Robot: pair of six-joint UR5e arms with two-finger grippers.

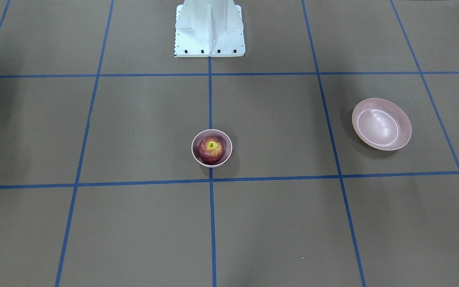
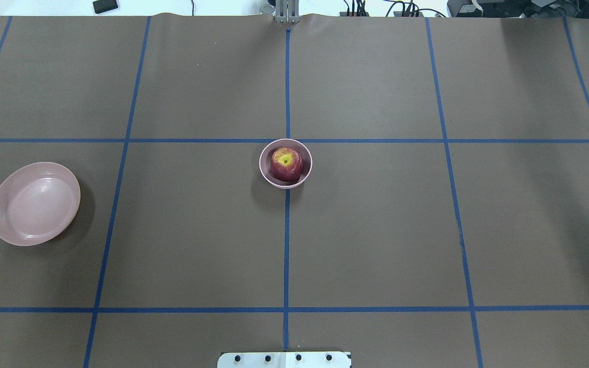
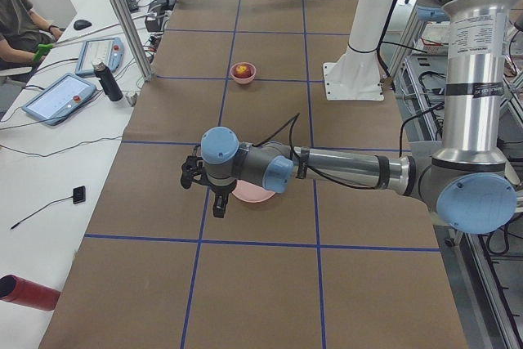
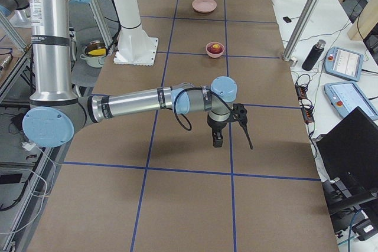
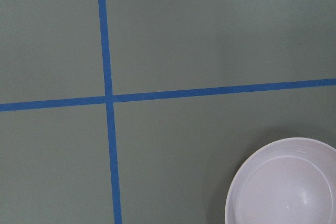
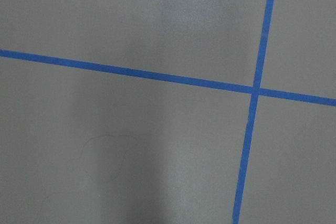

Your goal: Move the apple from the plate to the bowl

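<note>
The dark-red apple (image 1: 211,149) sits inside the small deep pink bowl (image 1: 193,148) at the table's middle; both also show in the overhead view, the apple (image 2: 287,164) and the bowl (image 2: 263,164). The wide pink plate (image 2: 35,203) lies bare on the robot's left side, and part of it shows in the left wrist view (image 5: 283,187). My left gripper (image 3: 204,192) hovers over the table just beside the plate (image 3: 253,194). My right gripper (image 4: 231,138) hovers over bare table, far from the bowl (image 4: 215,49). I cannot tell whether either gripper is open or shut.
The white robot pedestal (image 1: 209,28) stands at the table's robot side. A side bench holds tablets, a dark bottle (image 3: 106,81) and a red cylinder (image 3: 29,292). A seated person (image 3: 16,22) is beyond it. Blue tape lines grid the brown table.
</note>
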